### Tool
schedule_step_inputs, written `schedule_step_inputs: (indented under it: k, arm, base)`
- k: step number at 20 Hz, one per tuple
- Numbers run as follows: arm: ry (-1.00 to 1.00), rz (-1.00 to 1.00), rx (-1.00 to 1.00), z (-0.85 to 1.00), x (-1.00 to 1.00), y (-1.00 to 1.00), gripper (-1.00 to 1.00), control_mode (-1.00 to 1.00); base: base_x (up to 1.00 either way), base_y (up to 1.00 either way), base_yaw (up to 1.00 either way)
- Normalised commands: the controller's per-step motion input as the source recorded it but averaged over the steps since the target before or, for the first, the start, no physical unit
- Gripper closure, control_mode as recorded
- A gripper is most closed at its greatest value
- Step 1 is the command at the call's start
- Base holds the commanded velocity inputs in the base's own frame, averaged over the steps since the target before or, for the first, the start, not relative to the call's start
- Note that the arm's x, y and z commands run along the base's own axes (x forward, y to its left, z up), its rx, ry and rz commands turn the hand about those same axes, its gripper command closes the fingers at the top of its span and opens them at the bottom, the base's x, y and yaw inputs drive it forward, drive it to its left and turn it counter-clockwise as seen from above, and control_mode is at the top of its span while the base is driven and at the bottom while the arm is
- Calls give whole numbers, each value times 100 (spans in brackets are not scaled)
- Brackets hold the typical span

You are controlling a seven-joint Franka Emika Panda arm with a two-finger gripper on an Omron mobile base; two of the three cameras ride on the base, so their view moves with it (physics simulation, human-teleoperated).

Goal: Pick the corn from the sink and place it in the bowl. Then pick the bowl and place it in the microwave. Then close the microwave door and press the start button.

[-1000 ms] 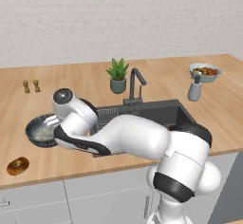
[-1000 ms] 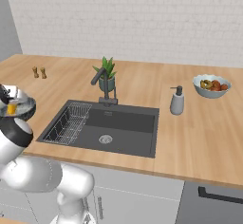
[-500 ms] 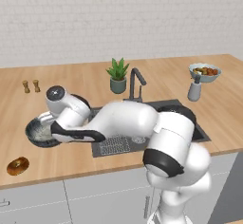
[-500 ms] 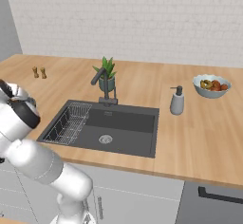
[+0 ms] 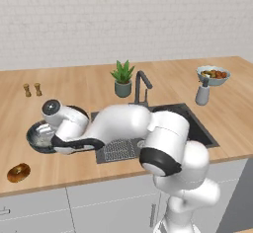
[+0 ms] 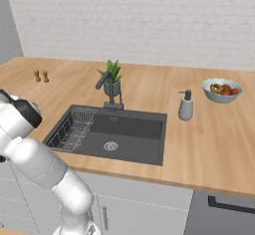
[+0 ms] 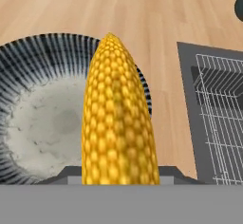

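so my tool (image 7: 118,173) is pinching the bright yellow knobbly corn cob (image 7: 118,118), which sticks straight up the middle of the hand view toward 12 o'clock; the cob hangs over the wide round bowl with the dark blue-grey streaked outside and pale speckled inside (image 7: 33,123), covering its 3 o'clock side; can't tell if the tip touches the bowl or just hovers above it.

from the left base view my white arm stretches over the light wooden table (image 5: 89,86) and hides the right part of the bowl (image 5: 39,137), which sits on the table just off the 9 o'clock edge of the dark grey recessed sink (image 6: 119,132); the wire rack (image 6: 74,129) lies in the sink's 9 o'clock half; a brown ring-shaped bagel (image 5: 19,172) lies near the table's front edge, at about 7 o'clock from the bowl, apart from it.
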Motion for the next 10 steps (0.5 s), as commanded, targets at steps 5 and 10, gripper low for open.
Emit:
schedule_step_inputs:
  k: [5,10]
  arm:
    - [7,-8,0,-31,21,9,100,-100]
    - [13,-4,0,-4,45,19,100,-100]
  base:
    - [0,0,0]
    - [0,0,0]
